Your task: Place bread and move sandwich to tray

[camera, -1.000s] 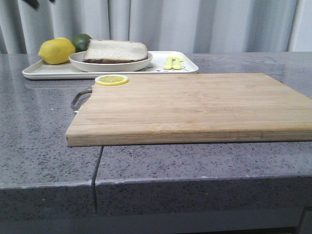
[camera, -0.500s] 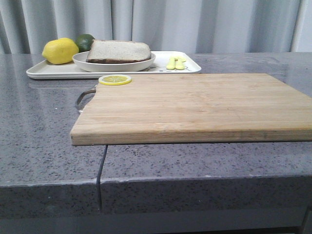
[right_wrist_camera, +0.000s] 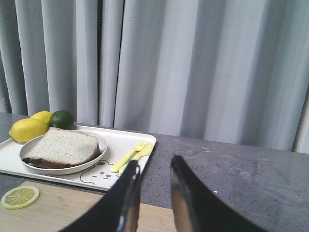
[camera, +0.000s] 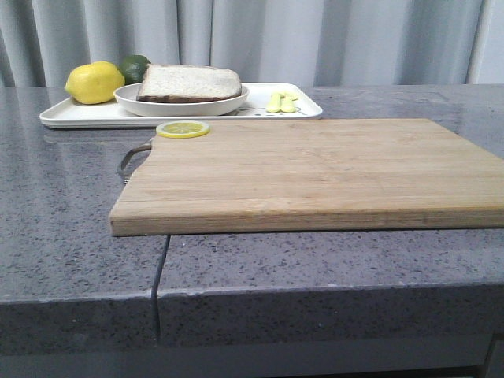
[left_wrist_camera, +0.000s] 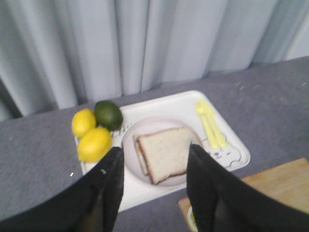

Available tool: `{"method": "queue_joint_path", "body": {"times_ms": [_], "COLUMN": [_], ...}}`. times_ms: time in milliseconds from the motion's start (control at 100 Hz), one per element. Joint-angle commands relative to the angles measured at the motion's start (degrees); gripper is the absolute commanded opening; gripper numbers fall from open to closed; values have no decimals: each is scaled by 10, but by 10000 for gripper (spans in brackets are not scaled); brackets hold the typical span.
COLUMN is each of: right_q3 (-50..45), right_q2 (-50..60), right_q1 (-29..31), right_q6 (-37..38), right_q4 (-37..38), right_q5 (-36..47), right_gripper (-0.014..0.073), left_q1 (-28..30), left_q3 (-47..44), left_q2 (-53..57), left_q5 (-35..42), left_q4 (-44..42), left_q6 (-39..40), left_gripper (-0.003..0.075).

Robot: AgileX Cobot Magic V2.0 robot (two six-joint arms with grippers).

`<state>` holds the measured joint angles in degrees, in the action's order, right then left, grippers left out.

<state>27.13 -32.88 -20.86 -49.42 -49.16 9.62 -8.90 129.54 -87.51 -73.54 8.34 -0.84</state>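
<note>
The sandwich lies on the round white plate, which stands on the white tray at the back left. The thick bread slice is its top layer, and the egg is hidden. My left gripper is open and empty, high above the tray, with its fingers framing the sandwich. My right gripper is open and empty, above the table to the right of the tray. The right wrist view shows the sandwich at the left. Neither gripper shows in the front view.
A wooden cutting board fills the table's middle, with a lemon slice on its back left corner. On the tray are two lemons, a lime and a yellow fork and knife. Grey curtains hang behind.
A dark arm part at the front view's top left edge has gone out of view. The whole view shifted slightly sideways. Sandwich, plate and tray have not moved.
</note>
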Motion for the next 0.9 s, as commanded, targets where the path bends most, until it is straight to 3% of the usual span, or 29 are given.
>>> {"method": "queue_joint_path", "body": {"times_ms": [0,180,360,560,700,890], "right_q3": [17,17,17,17,13,-16], "right_q2": [1,1,1,1,1,1], "right_q1": [2,2,2,2,2,2], "right_q6": [-4,-4,-4,-4,-7,-39], "right_q4": [5,5,5,5,5,5], "right_q5": [31,29,22,9,-14,-2], "right_gripper": [187,187,187,187,187,187], "left_q1": [-6,-6,-6,-6,-6,-6], "left_q3": [-78,-317,-616,-870,-989,-1077], "left_q2": [73,216,404,588,671,709], "left_q5": [22,128,334,536,588,612], "left_q4": [-29,-31,15,28,28,34], "left_q6": [-4,-7,-7,-7,-7,-7], "left_gripper": [285,284,285,284,284,283]}}
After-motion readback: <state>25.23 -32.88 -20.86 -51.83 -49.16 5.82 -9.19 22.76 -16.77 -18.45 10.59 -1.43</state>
